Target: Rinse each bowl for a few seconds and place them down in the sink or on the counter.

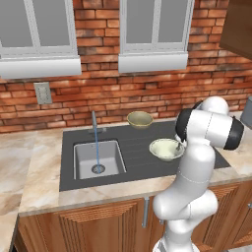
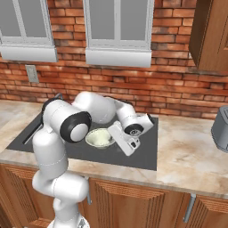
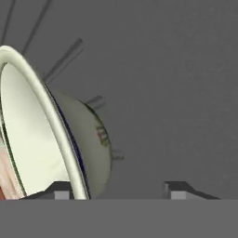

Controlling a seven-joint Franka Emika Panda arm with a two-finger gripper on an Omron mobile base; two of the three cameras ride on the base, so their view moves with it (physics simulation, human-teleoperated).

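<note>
Cream bowl (image 3: 42, 139) unmarked, rim between open tool (image 3: 118, 190)

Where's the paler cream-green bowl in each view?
Left base view: cream-green bowl right of centre, on the dark drainboard.
Right base view: left of centre, between the arm's elbow and the hand.
Hand view: at left, seen edge-on.
Shared landmark: the drainboard it sits on.

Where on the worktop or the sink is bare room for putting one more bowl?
Free: the counter left of the sink, and the basin. Crowded: the drainboard, with the cream bowl, the tan bowl and the gripper.
</note>
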